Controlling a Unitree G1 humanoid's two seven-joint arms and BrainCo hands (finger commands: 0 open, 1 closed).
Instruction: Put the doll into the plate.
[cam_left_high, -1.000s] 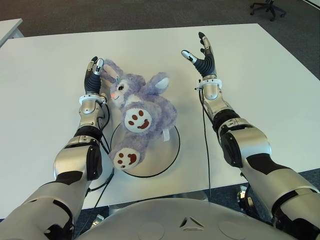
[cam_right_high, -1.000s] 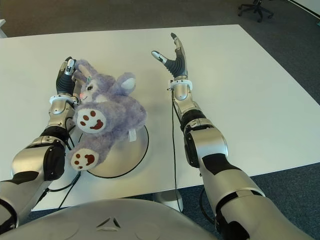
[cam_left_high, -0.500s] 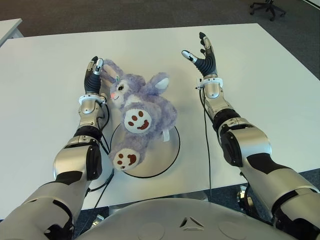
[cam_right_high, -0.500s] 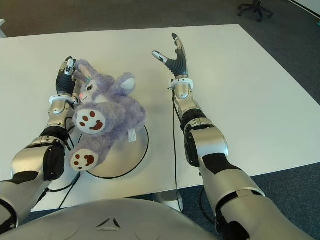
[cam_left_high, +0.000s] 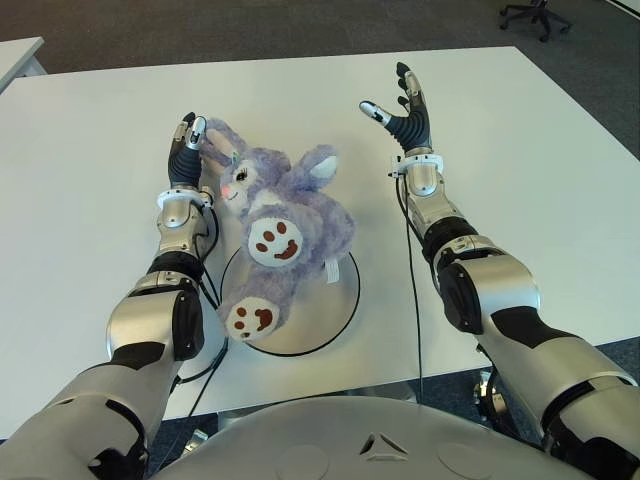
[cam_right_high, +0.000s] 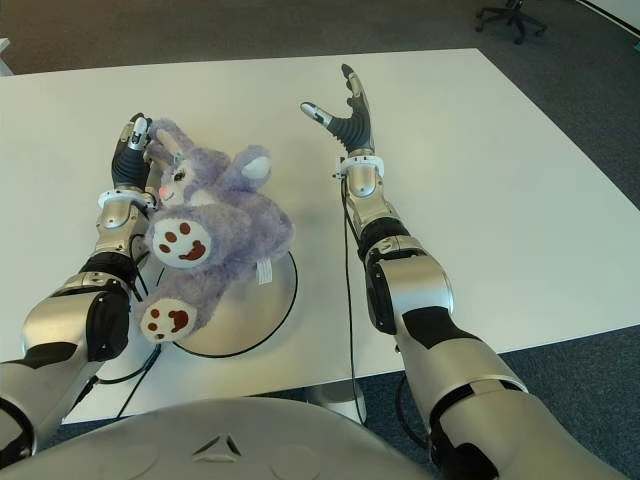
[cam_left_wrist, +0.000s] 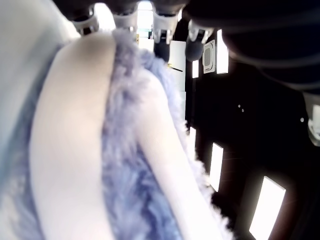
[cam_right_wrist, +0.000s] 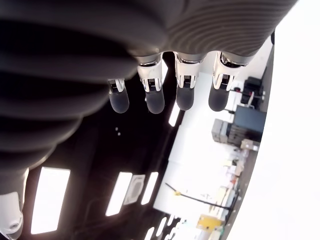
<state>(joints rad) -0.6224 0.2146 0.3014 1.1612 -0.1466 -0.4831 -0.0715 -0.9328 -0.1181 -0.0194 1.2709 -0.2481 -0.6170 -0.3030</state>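
Two hands are seen. The left hand (cam_left_high: 186, 150) is open beside an ear of the plush rabbit doll (cam_left_high: 283, 225), whose lower body lies over the white plate (cam_left_high: 335, 305). Soft and light, it is probably best gripped by the body. The right hand (cam_left_high: 402, 108) is held open and empty, well apart.

doll (cam_left_high: 285, 215): purple plush rabbit, white belly, white soles with brown paw prints, pink nose, lying on its back
doll pose: head and ears toward the far left, feet toward the near edge, lower body and one foot over the plate, head and ears off it on the table
plate (cam_left_high: 330, 310): round, white, dark rim, flat on the table, mostly under the doll
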